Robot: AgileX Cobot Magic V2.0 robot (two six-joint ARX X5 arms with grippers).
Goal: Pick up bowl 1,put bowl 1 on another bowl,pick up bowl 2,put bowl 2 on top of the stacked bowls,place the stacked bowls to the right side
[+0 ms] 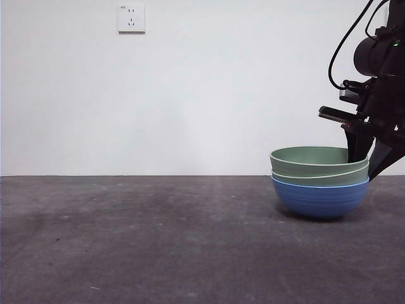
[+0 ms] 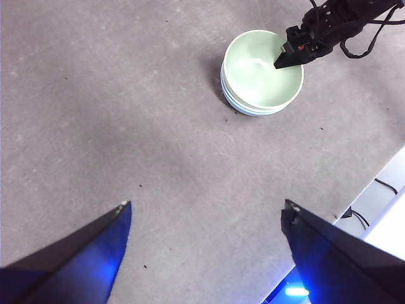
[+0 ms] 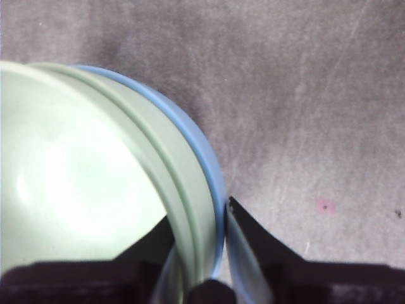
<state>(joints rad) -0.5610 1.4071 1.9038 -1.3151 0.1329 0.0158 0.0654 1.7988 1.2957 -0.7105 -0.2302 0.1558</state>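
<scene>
The stacked bowls (image 1: pixel 319 183) rest on the table at the right: the blue bowl (image 1: pixel 319 199) at the bottom and two sage green bowls (image 1: pixel 313 158) nested in it, the top one slightly tilted. My right gripper (image 1: pixel 364 163) comes down over the stack's right rim. In the right wrist view the right gripper (image 3: pixel 199 215) straddles the rims, one jaw inside the top green bowl (image 3: pixel 82 177) and one outside the blue rim (image 3: pixel 212 171), shut on them. My left gripper (image 2: pixel 205 212) hangs open high above the table, far from the stack (image 2: pixel 259 73).
The grey table (image 1: pixel 139 240) stretches left of the stack. A white wall with a socket (image 1: pixel 131 18) stands behind. In the left wrist view the table's edge (image 2: pixel 373 180) cuts across the lower right corner, with cables beyond it.
</scene>
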